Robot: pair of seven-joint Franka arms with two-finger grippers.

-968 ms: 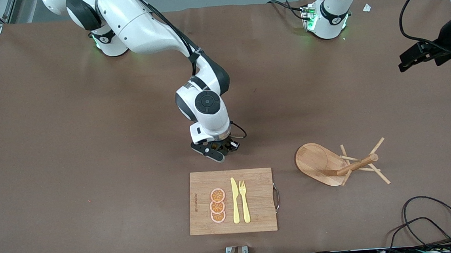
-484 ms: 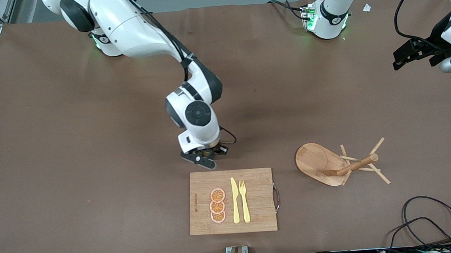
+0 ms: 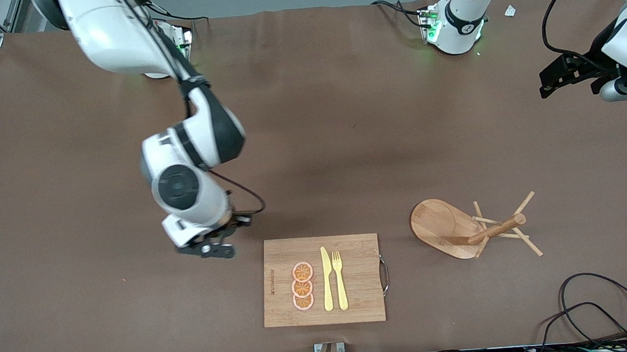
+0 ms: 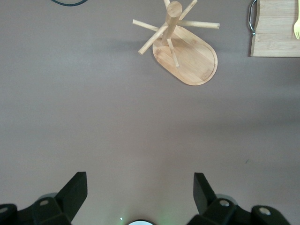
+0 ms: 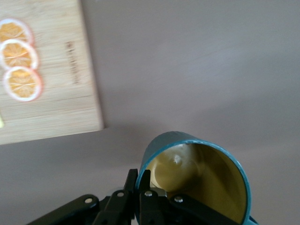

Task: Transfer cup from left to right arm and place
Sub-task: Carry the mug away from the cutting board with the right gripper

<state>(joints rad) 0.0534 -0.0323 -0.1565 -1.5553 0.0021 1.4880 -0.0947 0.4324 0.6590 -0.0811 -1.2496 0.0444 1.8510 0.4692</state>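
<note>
The teal-green cup (image 5: 201, 183) with a yellowish inside shows in the right wrist view. My right gripper (image 5: 139, 185) is shut on its rim, one finger inside and one outside. In the front view the right gripper (image 3: 208, 245) hangs over the bare table, just beside the cutting board's corner toward the right arm's end, and the hand hides the cup. My left gripper (image 3: 552, 79) is open and empty, held high over the left arm's end of the table. In the left wrist view its fingers (image 4: 75, 192) stand wide apart.
A wooden cutting board (image 3: 355, 300) holds three orange slices (image 3: 302, 286), a yellow knife (image 3: 327, 279) and a fork (image 3: 340, 279). A wooden peg stand (image 3: 449, 227) is beside it toward the left arm's end. Black cables (image 3: 599, 310) lie at the near corner.
My right arm has swung with the cup toward the right arm's end of the table, from over the board's farther edge to beside its corner. The left gripper has drifted slightly.
</note>
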